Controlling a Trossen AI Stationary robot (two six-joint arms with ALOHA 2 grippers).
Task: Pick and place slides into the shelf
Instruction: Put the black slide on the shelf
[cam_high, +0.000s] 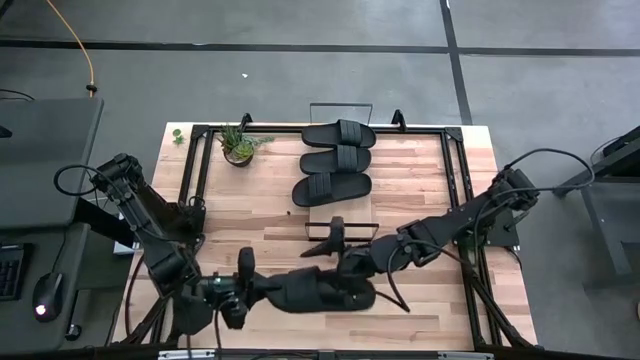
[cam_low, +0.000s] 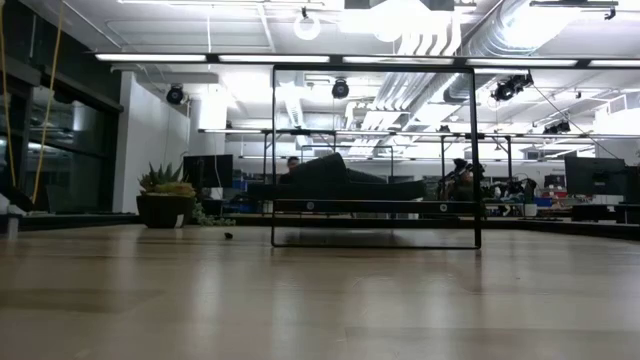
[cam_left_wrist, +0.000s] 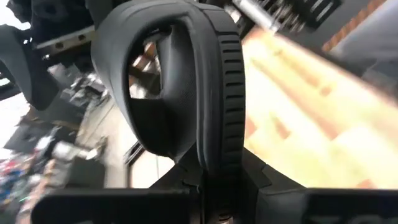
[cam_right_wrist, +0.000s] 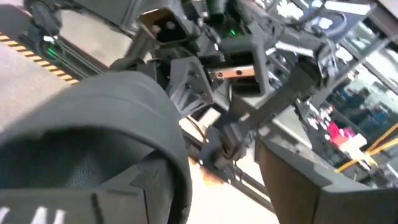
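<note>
Slide (cam_high: 325, 292) hangs between both arms near the counter's (cam_high: 430, 200) front edge: the left end effector (cam_high: 247, 290) pinches one end edge-on, the right end effector (cam_high: 352, 266), apparently spread, sits at the other end. It looks light, rubbery and flexible, with a ribbed, grippy rim; the sole edge seems a better hold than the strap. Three slides (cam_high: 337, 160) lie beyond, on the shelf (cam_high: 400, 150).

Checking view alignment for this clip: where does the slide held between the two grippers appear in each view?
High view: held slide near the table's front edge.
Low view: not in it.
Left wrist view: fills the centre, end-on.
Right wrist view: lower left.
Shared landmark: left gripper, also in the right wrist view.
</note>
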